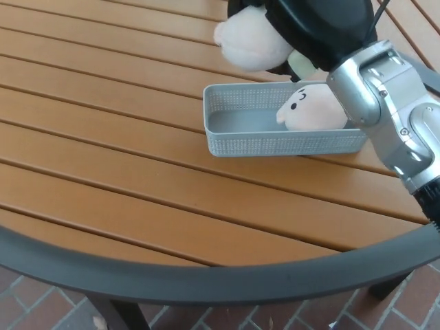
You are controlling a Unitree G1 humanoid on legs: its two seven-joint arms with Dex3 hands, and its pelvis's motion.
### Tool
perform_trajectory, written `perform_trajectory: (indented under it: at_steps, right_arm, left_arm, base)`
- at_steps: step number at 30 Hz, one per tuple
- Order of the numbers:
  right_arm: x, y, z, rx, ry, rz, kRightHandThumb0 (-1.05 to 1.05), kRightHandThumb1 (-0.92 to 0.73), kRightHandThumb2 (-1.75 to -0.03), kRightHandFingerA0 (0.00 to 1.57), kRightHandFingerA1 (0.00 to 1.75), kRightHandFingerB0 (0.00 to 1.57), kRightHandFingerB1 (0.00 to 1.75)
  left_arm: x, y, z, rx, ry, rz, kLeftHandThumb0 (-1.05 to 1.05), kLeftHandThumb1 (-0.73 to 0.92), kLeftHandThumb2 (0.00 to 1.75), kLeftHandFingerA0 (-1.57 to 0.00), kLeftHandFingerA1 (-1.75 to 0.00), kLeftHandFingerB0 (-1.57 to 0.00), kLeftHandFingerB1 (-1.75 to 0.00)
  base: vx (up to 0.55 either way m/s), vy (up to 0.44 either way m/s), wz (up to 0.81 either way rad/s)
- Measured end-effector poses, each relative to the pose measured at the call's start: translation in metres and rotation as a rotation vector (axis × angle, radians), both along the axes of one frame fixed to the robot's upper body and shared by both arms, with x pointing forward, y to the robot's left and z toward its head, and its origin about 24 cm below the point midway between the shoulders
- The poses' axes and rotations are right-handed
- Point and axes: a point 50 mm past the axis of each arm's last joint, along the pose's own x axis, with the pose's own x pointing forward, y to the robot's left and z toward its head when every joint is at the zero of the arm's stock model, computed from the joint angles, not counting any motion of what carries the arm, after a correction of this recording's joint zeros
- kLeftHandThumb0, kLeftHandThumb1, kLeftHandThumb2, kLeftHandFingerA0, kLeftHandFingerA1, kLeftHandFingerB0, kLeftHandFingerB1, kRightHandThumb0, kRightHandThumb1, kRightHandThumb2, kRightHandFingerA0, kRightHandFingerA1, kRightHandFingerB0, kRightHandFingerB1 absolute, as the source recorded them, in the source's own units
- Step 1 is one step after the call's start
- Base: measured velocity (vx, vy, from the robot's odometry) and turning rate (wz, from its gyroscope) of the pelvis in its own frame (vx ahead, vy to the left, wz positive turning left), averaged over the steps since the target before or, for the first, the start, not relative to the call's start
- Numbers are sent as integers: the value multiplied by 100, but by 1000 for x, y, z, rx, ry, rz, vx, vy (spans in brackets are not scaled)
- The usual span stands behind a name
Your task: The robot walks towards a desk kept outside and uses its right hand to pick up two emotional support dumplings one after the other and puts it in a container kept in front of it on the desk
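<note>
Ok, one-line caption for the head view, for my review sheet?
Right hand holds a second dumpling above the grey basket, where the first dumpling already lies.

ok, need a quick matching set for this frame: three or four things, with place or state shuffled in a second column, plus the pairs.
Things:
1. right hand
2. held dumpling
3. second dumpling
4. container

Place or state:
A. lying inside the basket at its right end
B. grey mesh, resting on the wooden slats
C. black, shut on a plush above the basket's far rim
D. pale pink, lifted in the air, not yet in the basket

Pairs: 1-C, 2-D, 3-A, 4-B
</note>
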Motion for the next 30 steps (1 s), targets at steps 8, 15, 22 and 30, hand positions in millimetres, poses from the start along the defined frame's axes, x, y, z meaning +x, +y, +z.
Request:
perform_trajectory:
  at_steps: [8, 15, 22, 30]
  right_arm:
    - [16, -8, -21, -114, 54, -60, -34, -50, -59, 94, 169, 89, 72]
    - [18, -1, -39, -186, 94, -44, -26, -57, -57, 90, 173, 80, 96]
    - [23, 8, -44, -220, 122, -47, -27, -54, -56, 88, 174, 85, 81]
    - [26, 13, -59, -272, 175, -69, -24, -53, -56, 86, 168, 81, 80]
  left_arm:
    - [2, 0, 1, 1, -4, -4, -14, 66, 64, -81, -76, -72, -59]
    - [2, 0, 1, 2, -5, -6, -18, 66, 58, -80, -74, -71, -57]
    - [4, 0, 2, 5, -11, -10, -13, 65, 66, -79, -76, -72, -60]
    - [6, 0, 3, 9, -20, -17, -11, 65, 66, -79, -75, -72, -59]
  base:
    - [0, 0, 0]
    - [0, 0, 0]
    - [0, 0, 0]
    - [0, 0, 0]
